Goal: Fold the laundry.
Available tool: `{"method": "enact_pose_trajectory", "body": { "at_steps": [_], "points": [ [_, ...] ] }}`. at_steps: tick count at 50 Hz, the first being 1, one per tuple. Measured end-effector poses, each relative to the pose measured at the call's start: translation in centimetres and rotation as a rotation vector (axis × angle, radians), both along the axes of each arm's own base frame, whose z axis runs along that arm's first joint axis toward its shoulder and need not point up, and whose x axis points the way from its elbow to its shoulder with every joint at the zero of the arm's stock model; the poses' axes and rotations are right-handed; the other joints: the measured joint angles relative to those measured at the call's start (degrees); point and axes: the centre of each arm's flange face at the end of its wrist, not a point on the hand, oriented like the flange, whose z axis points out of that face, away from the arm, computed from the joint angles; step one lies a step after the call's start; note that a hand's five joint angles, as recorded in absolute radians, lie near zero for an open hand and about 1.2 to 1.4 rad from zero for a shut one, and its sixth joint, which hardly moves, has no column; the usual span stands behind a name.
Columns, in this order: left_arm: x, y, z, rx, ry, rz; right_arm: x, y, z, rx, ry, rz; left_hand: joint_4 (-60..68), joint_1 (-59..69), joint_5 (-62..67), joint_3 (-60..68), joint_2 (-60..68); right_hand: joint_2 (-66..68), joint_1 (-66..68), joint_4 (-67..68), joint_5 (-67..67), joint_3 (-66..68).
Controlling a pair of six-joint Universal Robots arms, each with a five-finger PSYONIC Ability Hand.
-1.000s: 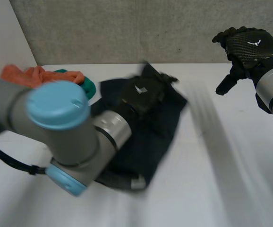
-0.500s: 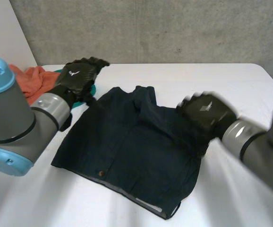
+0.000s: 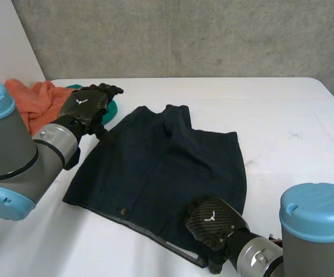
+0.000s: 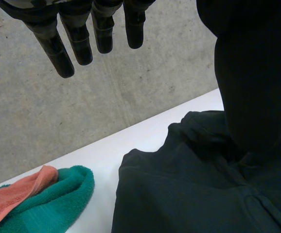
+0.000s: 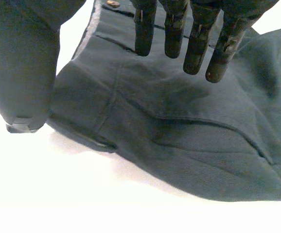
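Your right hand (image 3: 213,222) moved from 3 to 5 o'clock on the spread-out dark-navy cloth shorts (image 3: 155,167); left hand (image 3: 87,107) at 10; both relaxed, gripping nothing.

White table (image 3: 282,115); grey concrete wall (image 3: 184,34) behind it.

Right hand (image 3: 213,222) went from the dark shorts' (image 3: 161,167) right edge to their near waistband corner. Left hand (image 3: 85,108) moved left to beside the shorts' far-left corner.
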Motion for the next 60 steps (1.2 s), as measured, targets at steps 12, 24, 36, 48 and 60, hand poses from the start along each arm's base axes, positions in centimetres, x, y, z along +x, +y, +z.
{"method": "enact_pose_trajectory", "body": {
  "at_steps": [12,24,36,48,60],
  "points": [
    [0.0,-0.1,-0.2,0.004,-0.002,0.002,-0.2,0.0,-1.4,-0.003,0.0,0.001,0.0,0.0,0.0,0.0,0.0,12.9,10.41,12.04,10.9,12.15],
    [0.0,-0.1,-0.2,0.005,-0.002,0.003,0.0,-0.8,-2.7,-0.018,0.003,-0.022,0.0,0.0,0.0,0.0,0.0,44.88,21.94,47.1,44.46,46.84],
    [0.1,0.1,0.2,-0.005,0.001,0.003,-1.4,-5.0,-0.6,-0.145,0.003,-0.161,0.0,0.0,0.0,0.0,0.0,48.61,21.94,48.45,47.07,47.96],
    [0.7,-0.2,0.7,-0.015,0.005,0.022,-6.6,-14.7,3.2,-0.416,0.151,-0.343,0.0,0.0,0.0,0.0,0.0,48.99,21.94,48.48,47.99,48.05],
    [1.3,-0.4,0.3,-0.003,0.002,0.036,-6.4,-15.0,2.7,-0.355,0.091,-0.371,0.0,0.0,0.0,0.0,0.0,30.15,22.37,30.57,31.82,30.41]
  ]
}}
